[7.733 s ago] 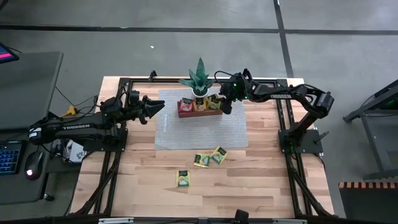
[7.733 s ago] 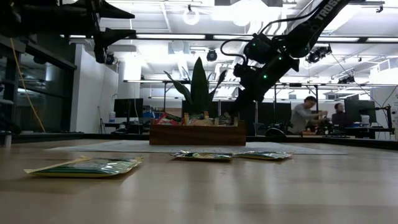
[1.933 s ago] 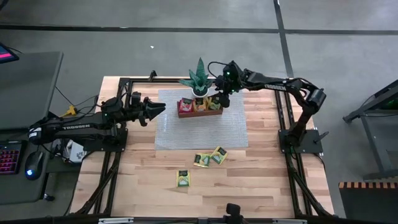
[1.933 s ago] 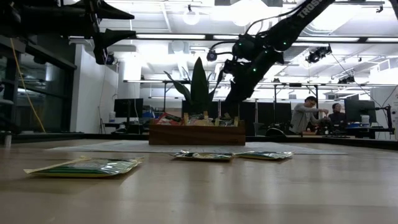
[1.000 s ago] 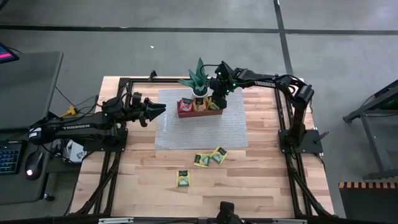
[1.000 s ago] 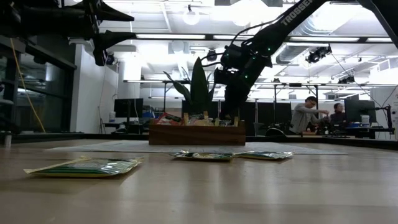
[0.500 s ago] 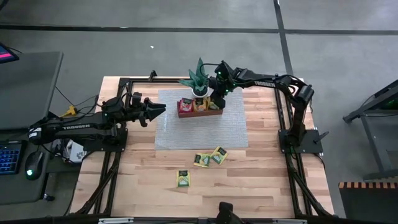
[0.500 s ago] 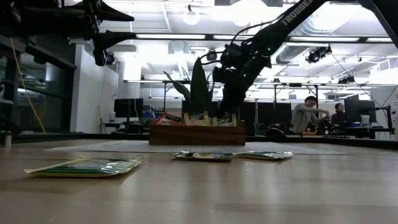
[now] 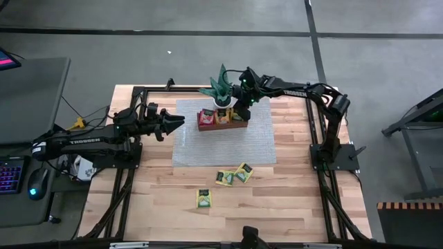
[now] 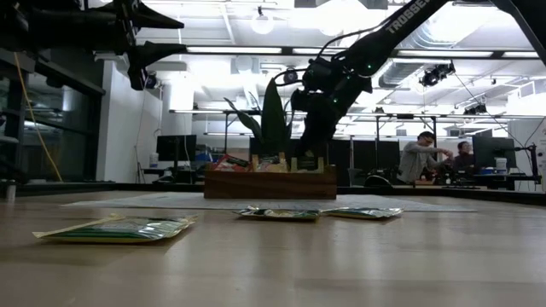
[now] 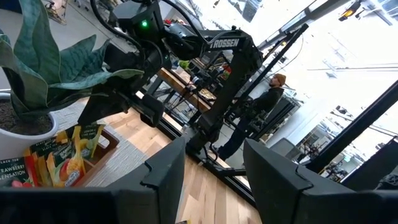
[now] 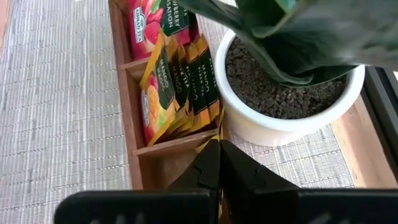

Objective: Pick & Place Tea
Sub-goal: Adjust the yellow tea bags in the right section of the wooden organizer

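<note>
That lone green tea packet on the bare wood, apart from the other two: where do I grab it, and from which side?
Come straight down on the lone packet and pinch across one edge. It lies flat on the table, so nothing can slide under it. In the low view its left edge looks slightly lifted, probably the easiest bite.

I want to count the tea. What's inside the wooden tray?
The wooden tray holds red packets in one part and orange mango packets in the middle. The shut right gripper hangs just above the third part, partly hiding the green packets in there.
</note>
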### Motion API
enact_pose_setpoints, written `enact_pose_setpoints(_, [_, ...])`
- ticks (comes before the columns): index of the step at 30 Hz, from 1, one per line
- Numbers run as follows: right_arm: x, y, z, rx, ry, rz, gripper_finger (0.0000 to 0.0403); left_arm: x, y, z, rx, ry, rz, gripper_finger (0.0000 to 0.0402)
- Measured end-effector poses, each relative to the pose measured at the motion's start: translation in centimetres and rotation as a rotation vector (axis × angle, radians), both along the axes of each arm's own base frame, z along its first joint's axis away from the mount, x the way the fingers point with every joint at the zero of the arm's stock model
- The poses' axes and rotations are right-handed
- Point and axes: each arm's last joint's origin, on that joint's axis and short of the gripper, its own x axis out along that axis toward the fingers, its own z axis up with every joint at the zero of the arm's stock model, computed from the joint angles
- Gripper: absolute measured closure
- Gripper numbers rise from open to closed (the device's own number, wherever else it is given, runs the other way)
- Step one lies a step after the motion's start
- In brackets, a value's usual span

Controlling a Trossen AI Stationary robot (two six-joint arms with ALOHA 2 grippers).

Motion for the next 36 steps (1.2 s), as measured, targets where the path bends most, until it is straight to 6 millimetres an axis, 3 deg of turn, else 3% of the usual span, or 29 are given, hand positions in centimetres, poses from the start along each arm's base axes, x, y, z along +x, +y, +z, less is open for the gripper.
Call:
enact_pose_setpoints(15, [0.6, 1.1, 1.0, -0.042, -0.038, 0.053, 0.0401, 0.0, 0.0, 0.0, 0.001, 0.005, -0.001, 0.0238])
enact_pose_setpoints(36, [0.4, 1.1, 1.0, -0.059, -0.005, 0.035, 0.0402, 0.0, 0.0, -0.1, 0.002, 0.007, -0.001, 0.0238])
